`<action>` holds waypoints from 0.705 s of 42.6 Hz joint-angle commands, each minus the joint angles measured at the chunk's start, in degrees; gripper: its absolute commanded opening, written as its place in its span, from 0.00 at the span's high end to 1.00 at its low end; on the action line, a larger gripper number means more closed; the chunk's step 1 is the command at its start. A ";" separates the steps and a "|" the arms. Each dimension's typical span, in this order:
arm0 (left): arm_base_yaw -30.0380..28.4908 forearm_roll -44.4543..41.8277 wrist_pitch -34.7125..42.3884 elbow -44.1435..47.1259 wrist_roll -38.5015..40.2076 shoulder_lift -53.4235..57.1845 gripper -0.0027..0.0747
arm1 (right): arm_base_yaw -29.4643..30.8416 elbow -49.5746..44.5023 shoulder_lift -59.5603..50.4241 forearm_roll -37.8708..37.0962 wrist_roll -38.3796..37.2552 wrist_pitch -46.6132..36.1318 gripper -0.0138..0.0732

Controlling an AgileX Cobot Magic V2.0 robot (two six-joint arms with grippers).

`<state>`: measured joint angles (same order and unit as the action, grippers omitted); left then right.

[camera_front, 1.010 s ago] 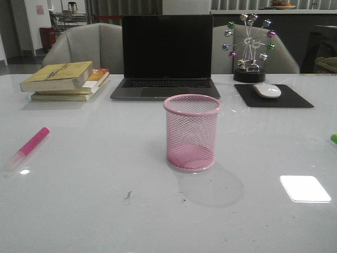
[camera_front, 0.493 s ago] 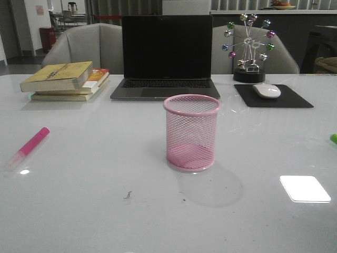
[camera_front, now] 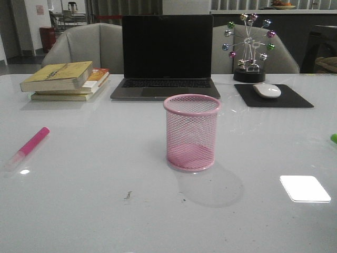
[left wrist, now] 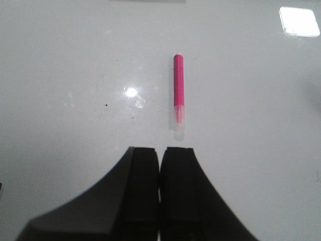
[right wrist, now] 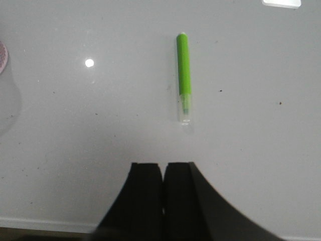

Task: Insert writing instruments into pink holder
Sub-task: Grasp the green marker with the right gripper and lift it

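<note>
The pink holder stands upright and empty at the middle of the white table, its rim just showing in the right wrist view. A pink marker lies flat near the table's left side. In the left wrist view that pink marker lies just ahead of my left gripper, which is shut and holds nothing. A lime green marker lies flat ahead of my right gripper, also shut and empty. Only the green marker's tip shows at the front view's right edge. Neither arm appears in the front view.
Behind the holder sit an open laptop, a stack of books at back left, and a mouse on a black pad with a desk toy at back right. The table's near edge lies beside the right gripper.
</note>
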<state>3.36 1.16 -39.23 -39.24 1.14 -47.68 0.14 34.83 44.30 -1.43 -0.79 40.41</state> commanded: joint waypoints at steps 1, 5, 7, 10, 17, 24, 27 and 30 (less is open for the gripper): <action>0.33 0.22 2.97 -1.52 -1.14 -1.84 0.62 | 0.24 1.64 2.87 0.26 0.16 -3.72 0.54; 0.33 0.46 2.97 -1.52 -1.45 -3.12 0.40 | 0.24 1.64 5.91 0.26 0.16 -4.65 0.34; 0.33 0.87 2.94 -1.52 -1.69 -3.44 0.32 | 0.24 1.82 7.32 0.26 0.16 -4.71 0.29; 0.33 2.85 2.46 -1.52 -2.79 -3.58 0.29 | 0.24 2.48 10.01 0.26 -0.12 -4.77 0.28; 5.70 6.76 2.85 -1.52 -7.29 -3.58 0.32 | 2.81 6.42 18.04 0.26 -0.28 -4.85 0.28; 13.82 6.76 4.05 -1.52 -8.06 -3.58 0.36 | 6.87 12.35 27.32 0.31 -0.28 -4.53 0.28; 16.46 6.76 4.80 -1.52 -8.11 -3.58 0.37 | 7.64 15.41 31.72 0.31 -0.28 -3.71 0.28; 18.24 6.76 5.48 -1.52 -8.11 -3.58 0.38 | 7.63 18.50 36.17 0.31 -0.19 -2.35 0.28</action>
<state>19.29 7.00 -38.38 -39.24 -6.77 -51.51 7.22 48.18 77.19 -0.85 -1.01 38.84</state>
